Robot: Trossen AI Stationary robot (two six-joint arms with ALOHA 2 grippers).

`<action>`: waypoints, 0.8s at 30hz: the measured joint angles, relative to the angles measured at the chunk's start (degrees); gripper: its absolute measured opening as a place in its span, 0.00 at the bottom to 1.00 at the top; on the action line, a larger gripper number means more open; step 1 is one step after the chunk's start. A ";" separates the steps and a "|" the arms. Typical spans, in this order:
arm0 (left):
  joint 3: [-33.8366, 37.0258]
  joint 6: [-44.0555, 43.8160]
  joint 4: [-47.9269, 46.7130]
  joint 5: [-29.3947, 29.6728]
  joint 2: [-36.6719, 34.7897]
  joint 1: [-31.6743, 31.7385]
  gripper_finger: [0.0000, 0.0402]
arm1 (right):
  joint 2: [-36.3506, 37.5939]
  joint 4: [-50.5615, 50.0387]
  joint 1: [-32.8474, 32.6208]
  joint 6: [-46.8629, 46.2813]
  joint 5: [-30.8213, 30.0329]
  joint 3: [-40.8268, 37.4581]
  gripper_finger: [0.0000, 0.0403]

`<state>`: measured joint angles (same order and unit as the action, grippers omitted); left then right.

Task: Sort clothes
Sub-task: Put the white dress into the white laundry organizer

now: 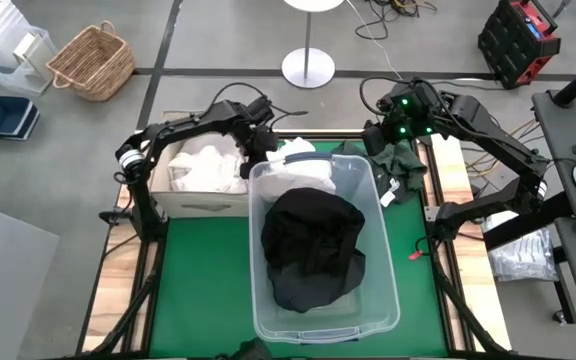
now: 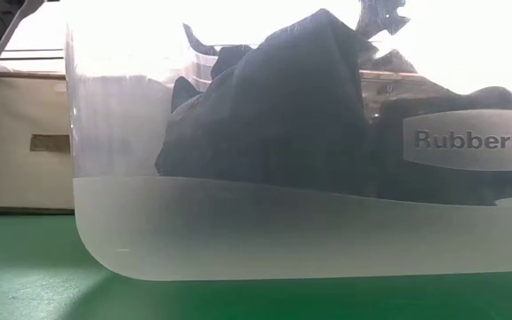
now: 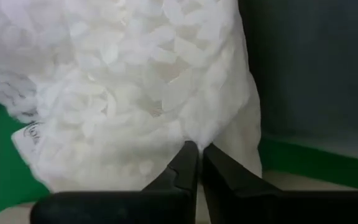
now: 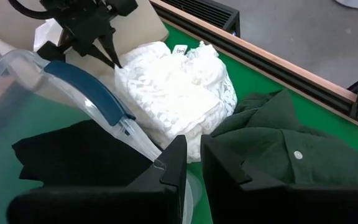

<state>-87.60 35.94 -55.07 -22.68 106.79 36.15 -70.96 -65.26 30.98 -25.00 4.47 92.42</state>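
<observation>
Clear tub (image 2: pixel 265 227): we are seeing its wall closest in the low view, standing on the green bench (image 1: pixel 203 275) mid-way between the arms.
Black garment (image 1: pixel 310 245): we are finding it heaped inside the clear tub, filling most of it.
White garment (image 4: pixel 179 93): we are seeing it lying on the bench just behind the tub's blue-handled end, touching the dark green garment.
Dark green garment (image 4: pixel 284 146): it is lying on the bench at the far right, beside the tub.
More white clothes (image 1: pixel 208 165): we are seeing them sitting in the beige box (image 1: pixel 203 205), left of the tub.
Left end effector (image 3: pixel 199 149): we are watching it clenched, its tips pressing into the white garment's edge.
Right end effector (image 4: pixel 191 149): it is hovering over the tub's rim, fingers nearly together, grasping nothing.
</observation>
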 joint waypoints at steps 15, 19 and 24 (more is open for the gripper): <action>-19.97 -3.10 -12.36 1.19 -0.61 -0.01 0.00 | 0.02 0.18 -0.13 2.08 -0.02 -0.07 0.10; -22.80 -2.95 -14.01 4.59 -0.60 -0.01 0.00 | 0.02 0.33 -0.13 2.40 -0.02 -0.07 0.10; -30.99 -2.72 -15.90 4.74 -0.65 0.03 0.00 | 0.02 0.89 -0.13 2.84 -0.02 -0.09 0.10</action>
<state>-118.59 33.23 -70.97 -17.93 106.14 36.18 -70.94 -64.38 30.85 -22.17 4.45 92.33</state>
